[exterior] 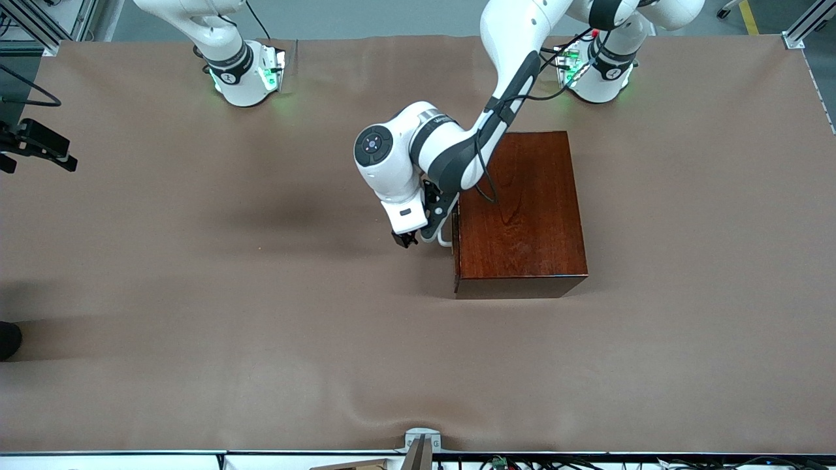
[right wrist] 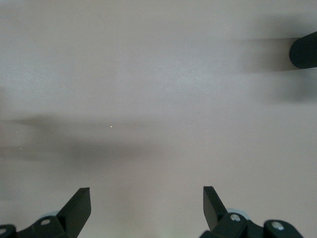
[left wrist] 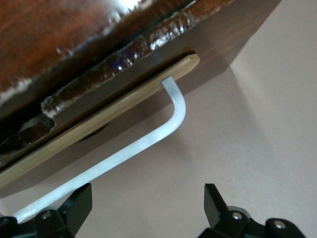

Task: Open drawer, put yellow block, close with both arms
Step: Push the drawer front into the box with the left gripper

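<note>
One left tool [exterior: 413, 239] open at handle [left wrist: 148, 136] | right tool [right wrist: 146, 208] open, waiting

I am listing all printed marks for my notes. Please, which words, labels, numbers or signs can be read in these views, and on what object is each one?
No text can be read in any view.
left arm: small grey lettering on its wrist band, too small to read.
right arm: a round mark on its dark base band, too small to read.
wooden box, white handle, table cover: no marks show.
</note>
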Controlling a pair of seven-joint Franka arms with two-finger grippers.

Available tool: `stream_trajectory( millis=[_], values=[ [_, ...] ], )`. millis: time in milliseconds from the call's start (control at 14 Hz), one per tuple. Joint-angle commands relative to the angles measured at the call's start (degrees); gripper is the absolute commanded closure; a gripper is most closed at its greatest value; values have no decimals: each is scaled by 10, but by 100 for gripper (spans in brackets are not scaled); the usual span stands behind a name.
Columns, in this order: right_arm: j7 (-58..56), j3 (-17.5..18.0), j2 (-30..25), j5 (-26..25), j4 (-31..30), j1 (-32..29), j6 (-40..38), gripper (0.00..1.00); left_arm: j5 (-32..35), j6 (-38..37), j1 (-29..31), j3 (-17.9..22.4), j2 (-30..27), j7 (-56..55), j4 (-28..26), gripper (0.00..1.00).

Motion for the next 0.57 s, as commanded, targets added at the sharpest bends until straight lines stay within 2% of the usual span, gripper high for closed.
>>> stream_trajectory(
  millis=[0,285,499],
  values=[
    [-3,11,-8,-6,2,-8,-6,0,15,-19,5,0,-15,3,-15,0],
    [-6,10,-8,-7,2,-13,-6,0,10,-22,4,-1,-21,5,-11,0],
    [-2,11,-8,-7,2,-8,-10,0,9,-22,8,-2,-63,27,-10,0]
  ],
)
